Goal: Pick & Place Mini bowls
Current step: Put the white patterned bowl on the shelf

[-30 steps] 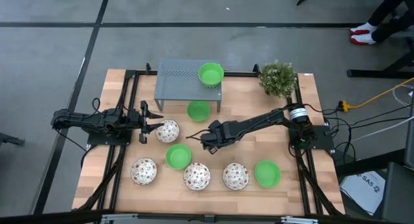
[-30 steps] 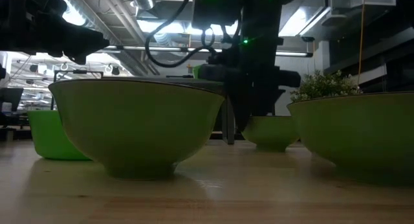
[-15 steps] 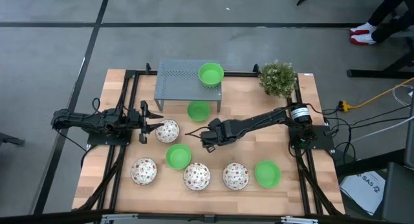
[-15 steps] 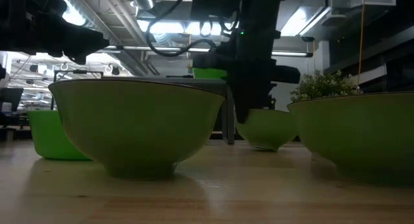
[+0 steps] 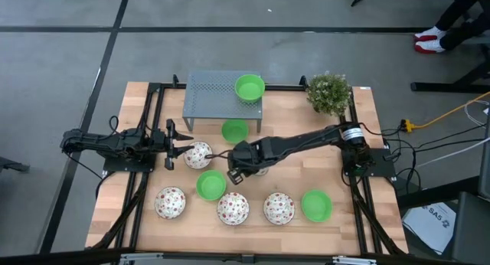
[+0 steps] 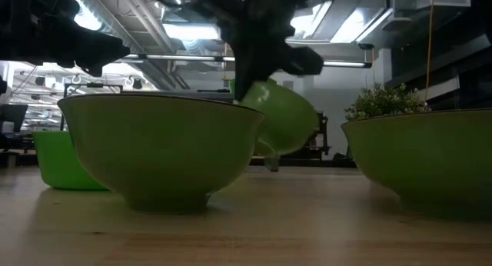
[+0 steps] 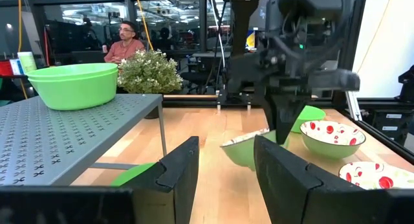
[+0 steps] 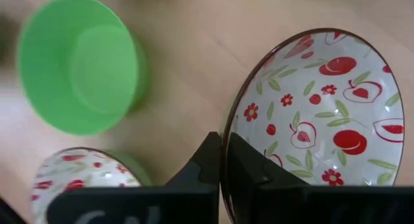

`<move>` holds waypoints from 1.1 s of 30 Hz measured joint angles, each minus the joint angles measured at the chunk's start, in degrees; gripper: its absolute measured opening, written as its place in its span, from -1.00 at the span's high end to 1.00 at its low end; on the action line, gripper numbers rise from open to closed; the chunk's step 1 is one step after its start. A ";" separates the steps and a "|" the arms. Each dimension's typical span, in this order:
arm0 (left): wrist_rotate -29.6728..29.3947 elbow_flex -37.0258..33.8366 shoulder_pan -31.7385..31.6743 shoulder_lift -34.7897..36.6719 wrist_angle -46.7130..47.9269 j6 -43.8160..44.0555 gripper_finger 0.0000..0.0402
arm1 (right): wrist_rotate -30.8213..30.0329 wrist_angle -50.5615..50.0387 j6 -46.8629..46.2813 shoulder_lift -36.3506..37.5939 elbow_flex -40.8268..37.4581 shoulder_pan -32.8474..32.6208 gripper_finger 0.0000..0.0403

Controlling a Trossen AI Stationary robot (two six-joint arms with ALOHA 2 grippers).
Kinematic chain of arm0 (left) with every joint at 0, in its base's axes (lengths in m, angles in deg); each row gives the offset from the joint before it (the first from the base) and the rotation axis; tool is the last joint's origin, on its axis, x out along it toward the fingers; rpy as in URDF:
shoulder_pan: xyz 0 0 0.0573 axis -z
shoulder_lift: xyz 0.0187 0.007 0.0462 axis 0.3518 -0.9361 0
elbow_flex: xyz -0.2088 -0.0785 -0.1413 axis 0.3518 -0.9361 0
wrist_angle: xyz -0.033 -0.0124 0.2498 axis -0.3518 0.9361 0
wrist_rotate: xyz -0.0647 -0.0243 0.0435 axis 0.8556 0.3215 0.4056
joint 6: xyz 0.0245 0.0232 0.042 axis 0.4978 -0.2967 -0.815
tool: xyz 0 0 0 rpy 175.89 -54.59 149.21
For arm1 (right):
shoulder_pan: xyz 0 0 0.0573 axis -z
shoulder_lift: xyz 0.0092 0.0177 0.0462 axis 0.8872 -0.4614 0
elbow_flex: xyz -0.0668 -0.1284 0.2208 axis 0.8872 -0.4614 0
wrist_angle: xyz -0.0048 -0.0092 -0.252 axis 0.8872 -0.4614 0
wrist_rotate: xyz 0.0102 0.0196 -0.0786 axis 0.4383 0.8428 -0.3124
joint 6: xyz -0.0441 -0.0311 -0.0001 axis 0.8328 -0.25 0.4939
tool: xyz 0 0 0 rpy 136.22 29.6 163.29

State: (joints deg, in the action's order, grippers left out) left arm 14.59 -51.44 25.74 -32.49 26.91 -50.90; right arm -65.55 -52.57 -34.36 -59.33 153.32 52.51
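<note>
Patterned bowl (image 8: 310,114) now lifted, tilted

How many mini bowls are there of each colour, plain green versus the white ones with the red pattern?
Plain green bowls: 4
White red-patterned bowls: 5, one of them gripped by the right pincer
Total: 9

Right gripper (image 5: 232,175) clamped patterned bowl (image 8: 317,120) rim, lifted it, tilted.

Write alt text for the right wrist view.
The right end effector is shut on the rim of a patterned bowl, white inside with red fruit and flowers. Below lie a plain green bowl and part of another patterned bowl on the wooden table.
</note>
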 joint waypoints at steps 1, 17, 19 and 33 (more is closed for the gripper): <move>0.00 -0.02 -0.01 0.00 0.00 0.00 0.29 | -0.07 -0.28 0.02 0.00 0.77 0.02 0.94; 0.01 -0.02 -0.01 0.00 0.00 0.00 0.29 | -0.90 5.05 12.91 0.15 15.75 0.71 0.94; 0.00 0.00 -0.02 0.00 0.00 0.00 0.29 | -0.91 6.73 15.99 0.15 17.46 1.28 0.94; 0.01 -0.01 -0.02 0.00 0.00 0.00 0.29 | 4.35 17.52 45.94 0.22 24.14 9.10 0.94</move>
State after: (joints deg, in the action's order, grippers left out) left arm 14.60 -51.45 25.72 -32.49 26.91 -50.90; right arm -61.21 -35.05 11.58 -59.11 177.46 61.60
